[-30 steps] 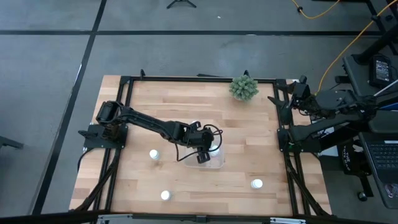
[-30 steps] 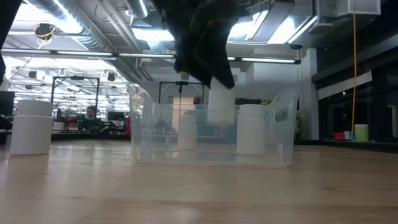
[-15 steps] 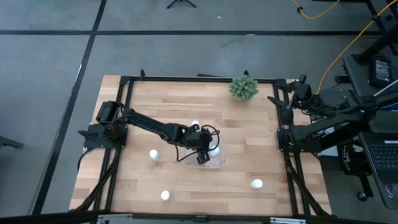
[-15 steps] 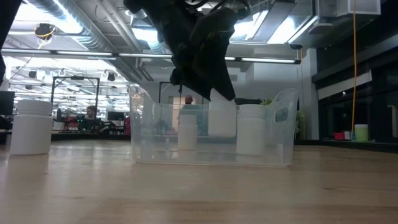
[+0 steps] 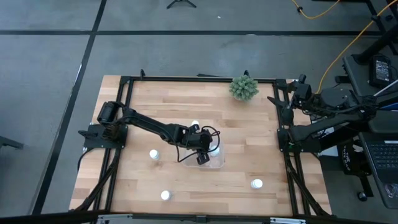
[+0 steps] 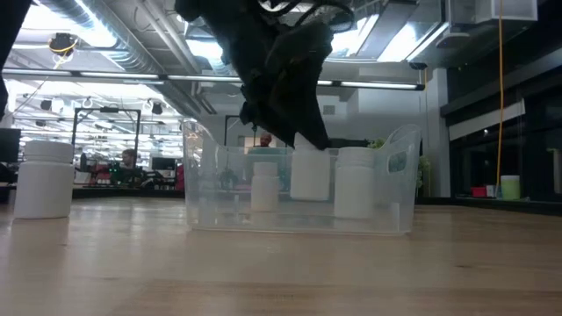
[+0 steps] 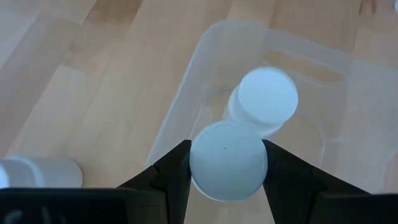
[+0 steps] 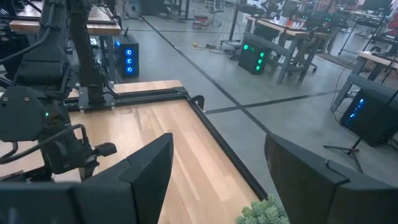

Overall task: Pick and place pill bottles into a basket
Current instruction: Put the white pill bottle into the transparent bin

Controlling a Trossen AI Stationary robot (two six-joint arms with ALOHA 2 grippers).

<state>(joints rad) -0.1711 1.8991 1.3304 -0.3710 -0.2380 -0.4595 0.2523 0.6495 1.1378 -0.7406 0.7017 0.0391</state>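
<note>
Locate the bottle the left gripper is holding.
In the left gripper, the held bottle is inside the basket at table centre, beside another bottle.

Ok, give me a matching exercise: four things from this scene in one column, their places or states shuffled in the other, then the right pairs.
Things:
1. left gripper
2. right gripper
3. plant
4. basket

Places or states:
A. open, parked at the table's right edge
B. clear, holding bottles near the table's middle
C. shut on a bottle over the basket
D. green, at the table's far edge

Pairs: 1-C, 2-A, 3-D, 4-B
</note>
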